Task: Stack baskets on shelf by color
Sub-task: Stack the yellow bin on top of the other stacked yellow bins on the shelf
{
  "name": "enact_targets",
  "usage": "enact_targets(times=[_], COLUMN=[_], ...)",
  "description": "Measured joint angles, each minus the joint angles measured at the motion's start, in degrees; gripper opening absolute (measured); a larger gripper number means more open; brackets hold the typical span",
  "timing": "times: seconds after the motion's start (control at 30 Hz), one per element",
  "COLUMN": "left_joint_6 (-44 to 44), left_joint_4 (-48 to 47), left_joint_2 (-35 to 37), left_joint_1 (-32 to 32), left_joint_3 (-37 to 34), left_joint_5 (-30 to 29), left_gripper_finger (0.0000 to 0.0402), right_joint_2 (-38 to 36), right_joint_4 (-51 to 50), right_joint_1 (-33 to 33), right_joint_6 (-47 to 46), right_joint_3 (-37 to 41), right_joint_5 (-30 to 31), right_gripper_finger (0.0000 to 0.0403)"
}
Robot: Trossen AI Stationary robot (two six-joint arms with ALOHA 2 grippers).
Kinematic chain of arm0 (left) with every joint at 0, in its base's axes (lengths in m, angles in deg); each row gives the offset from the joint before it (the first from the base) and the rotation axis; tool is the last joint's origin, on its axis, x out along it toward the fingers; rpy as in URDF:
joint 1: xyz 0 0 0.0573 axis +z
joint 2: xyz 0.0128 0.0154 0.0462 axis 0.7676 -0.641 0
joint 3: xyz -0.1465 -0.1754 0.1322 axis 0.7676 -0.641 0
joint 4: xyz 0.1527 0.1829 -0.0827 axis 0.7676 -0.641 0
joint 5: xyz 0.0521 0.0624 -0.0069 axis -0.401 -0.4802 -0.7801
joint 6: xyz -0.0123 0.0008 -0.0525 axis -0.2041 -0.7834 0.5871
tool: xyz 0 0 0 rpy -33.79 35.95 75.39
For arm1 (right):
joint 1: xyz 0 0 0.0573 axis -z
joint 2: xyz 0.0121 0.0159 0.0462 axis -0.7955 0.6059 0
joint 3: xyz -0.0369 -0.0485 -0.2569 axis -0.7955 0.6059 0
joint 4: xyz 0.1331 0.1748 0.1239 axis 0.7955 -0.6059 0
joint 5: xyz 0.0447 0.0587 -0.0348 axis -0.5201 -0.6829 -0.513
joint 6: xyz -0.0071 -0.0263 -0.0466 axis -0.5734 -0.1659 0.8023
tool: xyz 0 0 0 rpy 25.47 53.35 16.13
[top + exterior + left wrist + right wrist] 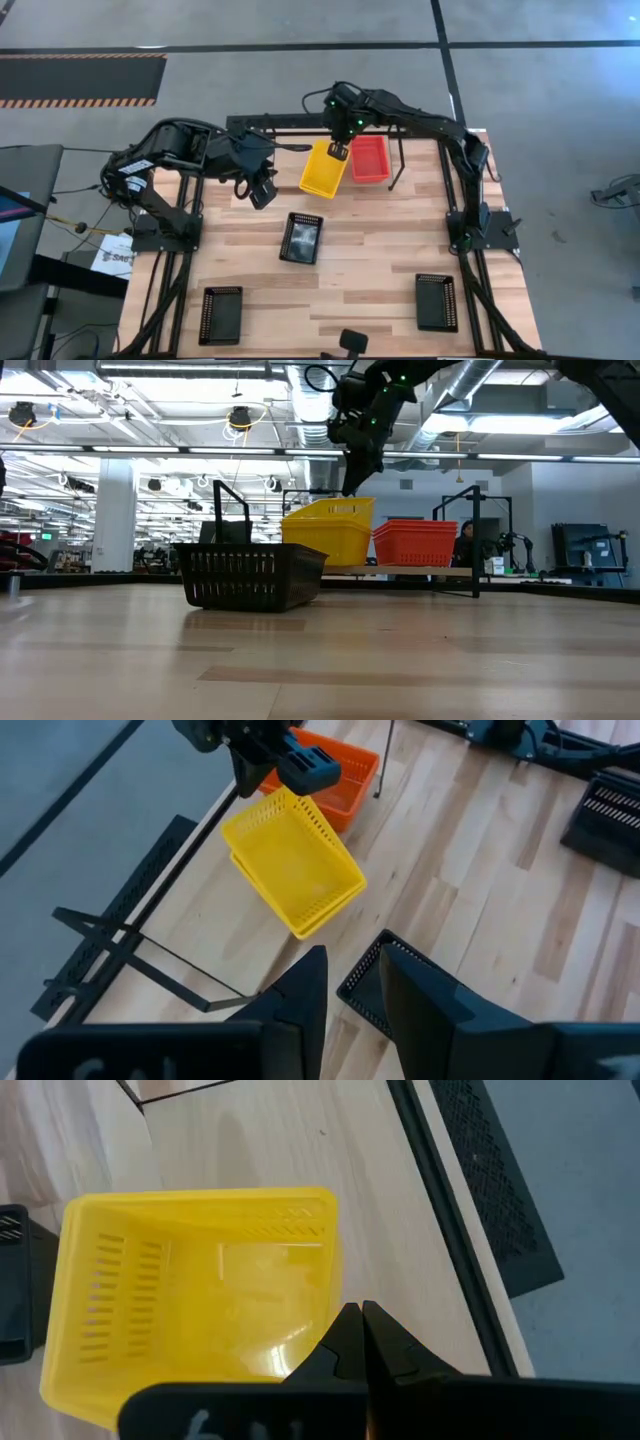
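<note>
From above, the right gripper (338,150) pinches the rim of a yellow basket (323,169) at the far side of the counter (380,250), just beside a red basket (369,158). The left gripper (262,192), empty with its fingers partly apart, hangs near the shelf (262,124). A black basket (301,238) lies mid-counter; two more black baskets (221,314) sit at the near corners.

At counter level, the yellow basket (331,529) hangs tilted, red stack (414,542) beside it, black basket (248,574) in front.

The left wrist view shows the yellow basket (293,862) as two nested, by the red one (335,782).

The right wrist view shows closed fingers (345,1342) on the yellow rim (200,1285).
</note>
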Motion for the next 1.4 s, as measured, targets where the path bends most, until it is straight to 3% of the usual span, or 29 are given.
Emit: enact_targets(times=[0.43,1.07,1.4], left_joint_6=[0.52,0.93,0.03], left_joint_4=[0.00,0.00,0.00], left_joint_2=[0.00,-0.04,-0.04], left_joint_1=[0.00,0.00,0.02], left_joint_3=[0.00,0.02,0.02], left_joint_5=[-0.44,-0.52,-1.46], left_gripper_finger=[0.0084,0.0084,0.0084], right_joint_2=[0.00,5.81,-2.08], right_joint_4=[-1.84,-1.14,-0.31], right_joint_1=[-2.32,-1.39,-2.24], right_joint_6=[0.67,2.24,1.77], right_joint_3=[0.00,0.04,-0.37], right_joint_5=[-0.35,0.19,2.39], right_gripper_finger=[0.0000,0.0000,0.0000])
